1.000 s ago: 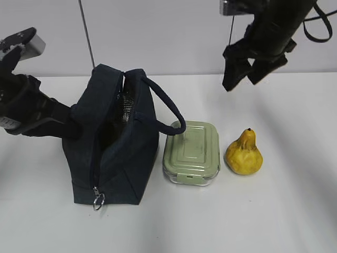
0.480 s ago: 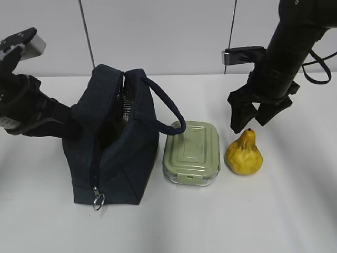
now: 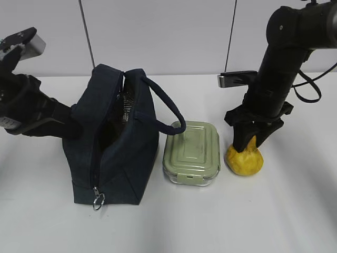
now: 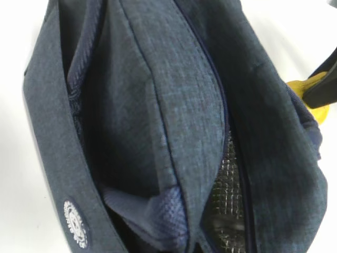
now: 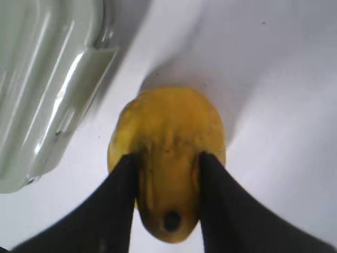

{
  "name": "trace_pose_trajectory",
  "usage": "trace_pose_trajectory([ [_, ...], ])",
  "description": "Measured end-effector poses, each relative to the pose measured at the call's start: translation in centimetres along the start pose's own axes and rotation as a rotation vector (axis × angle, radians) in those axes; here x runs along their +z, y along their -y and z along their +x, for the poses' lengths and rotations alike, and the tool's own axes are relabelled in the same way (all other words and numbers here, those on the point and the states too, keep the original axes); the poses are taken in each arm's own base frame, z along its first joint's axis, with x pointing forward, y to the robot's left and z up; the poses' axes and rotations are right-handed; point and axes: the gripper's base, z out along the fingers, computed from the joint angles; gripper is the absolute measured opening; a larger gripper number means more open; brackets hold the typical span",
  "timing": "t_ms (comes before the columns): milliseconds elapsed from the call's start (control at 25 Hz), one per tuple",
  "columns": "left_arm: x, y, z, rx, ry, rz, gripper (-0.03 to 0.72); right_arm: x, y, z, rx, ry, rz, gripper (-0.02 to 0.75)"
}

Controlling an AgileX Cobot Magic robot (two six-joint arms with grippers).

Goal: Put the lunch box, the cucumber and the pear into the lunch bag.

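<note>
The navy lunch bag (image 3: 118, 153) stands open on the left and shows its silver foil lining (image 4: 226, 184). My left gripper (image 3: 71, 124) holds the bag's left rim and pulls it open; its fingers are buried in fabric in the left wrist view. The sage-green lunch box (image 3: 191, 152) lies right of the bag. The yellow pear (image 3: 244, 161) stands upright right of the box. My right gripper (image 3: 250, 143) is open, with one finger on each side of the pear's neck (image 5: 168, 121). The pear rests on the table. The cucumber is out of view.
The bag's loop handle (image 3: 168, 108) arches over the lunch box's left edge. The zipper's ring pull (image 3: 98, 200) hangs at the bag's front. The lunch box's clip (image 5: 79, 84) lies just left of the pear. A white table (image 3: 295, 211) carries everything.
My right gripper came down from high above the table and now straddles the pear's neck. The left arm, bag, lunch box and pear have not moved.
</note>
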Motion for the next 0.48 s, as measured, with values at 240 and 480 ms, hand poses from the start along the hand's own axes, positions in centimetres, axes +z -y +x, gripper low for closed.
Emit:
trace_pose_trajectory([
  [240,0.0,0.0,0.0,0.001,0.000,-0.001,-0.016,-1.4,-0.2,0.2,-0.009,0.030,0.015,0.185],
  [480,0.0,0.0,0.0,0.001,0.001,-0.002,-0.016,-10.3,-3.0,0.4,-0.080,0.326,-0.034,0.182],
])
